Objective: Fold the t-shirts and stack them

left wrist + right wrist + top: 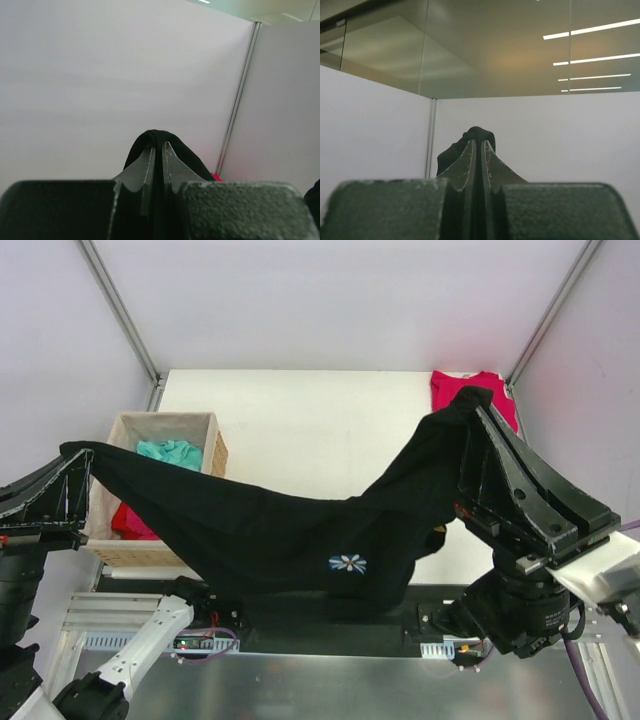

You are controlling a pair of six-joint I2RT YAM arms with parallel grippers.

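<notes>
Left gripper [159, 146] and right gripper [478, 143] each pinch the black t-shirt [270, 530] sagging between them; moving apart evenly should flatten it.

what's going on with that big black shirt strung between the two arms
Both arms hold the large black cloth t-shirt with a small pale flower emblem stretched between them over the white table, sagging in the middle. The left gripper is shut on one end, the right gripper on the other. A plain crimson-red t-shirt lies at the table's far right corner.
</notes>
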